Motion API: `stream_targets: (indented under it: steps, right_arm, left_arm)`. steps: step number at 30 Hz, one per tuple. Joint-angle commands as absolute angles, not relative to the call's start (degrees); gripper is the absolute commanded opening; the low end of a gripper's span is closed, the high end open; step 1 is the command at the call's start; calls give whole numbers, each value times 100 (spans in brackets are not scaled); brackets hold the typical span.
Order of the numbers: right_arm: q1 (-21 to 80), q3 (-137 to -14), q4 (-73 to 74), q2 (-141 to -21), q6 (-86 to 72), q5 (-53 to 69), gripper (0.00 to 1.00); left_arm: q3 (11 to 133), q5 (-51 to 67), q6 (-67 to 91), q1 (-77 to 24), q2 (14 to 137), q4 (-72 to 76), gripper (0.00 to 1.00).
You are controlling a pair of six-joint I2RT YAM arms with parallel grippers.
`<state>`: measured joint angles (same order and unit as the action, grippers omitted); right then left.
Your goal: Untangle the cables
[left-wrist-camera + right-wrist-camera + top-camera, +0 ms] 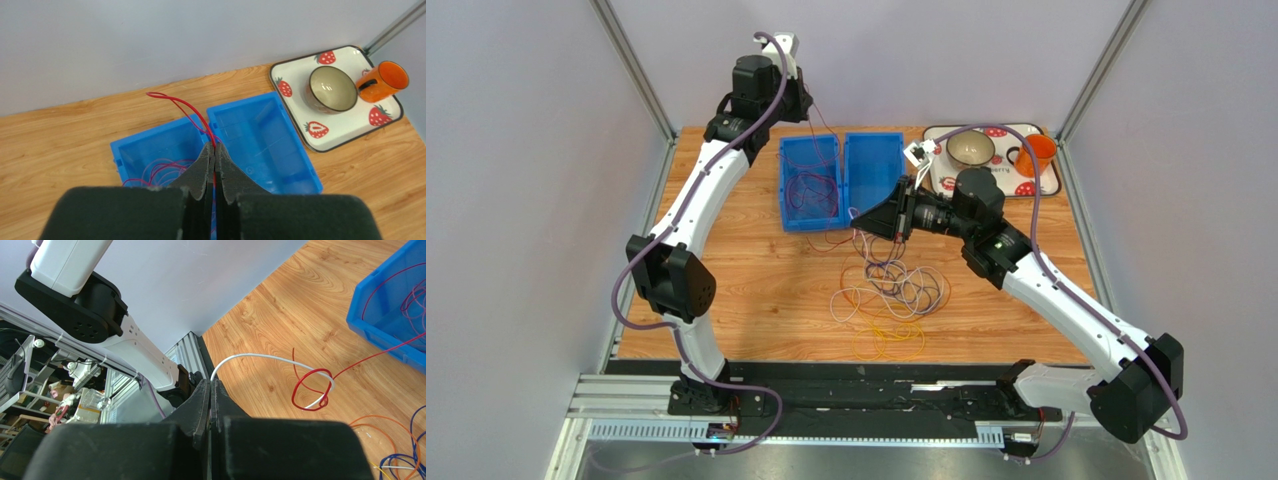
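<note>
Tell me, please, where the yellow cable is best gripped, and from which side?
Probably the near loop of the yellow cable, from straight above: it lies flat on bare wood, mostly clear of the heap of other cables, so a gripper could close on it alone.

Top view high above table (756, 290), left wrist over blue bin (260, 145), right wrist low, all sharing bin

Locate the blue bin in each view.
Top external: bin at centre, toward the back.
Left wrist: bin at centre and lower centre.
Right wrist: bin at the upper right edge, cropped.
Shared landmark: red cable running into the bin.
</note>
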<state>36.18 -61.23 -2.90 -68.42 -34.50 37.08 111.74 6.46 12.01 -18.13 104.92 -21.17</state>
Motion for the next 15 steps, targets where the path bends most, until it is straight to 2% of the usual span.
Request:
stream_targets:
  steps: [1,8,15]
  right_arm:
    - [3604,-6161,-562,-6864,-3357,3779,0]
    - [3612,-6108,-633,-6926,-3392,3788,0]
    - [3612,-6135,-703,-7058,-3480,3885,0]
  left_arm:
    - [10873,422,1538,-1644,10547,-1609,0]
    - [10846,9,1573,-1556,10705,-1758,0]
    - [11434,-141,1565,-1556,11407,-2136,0]
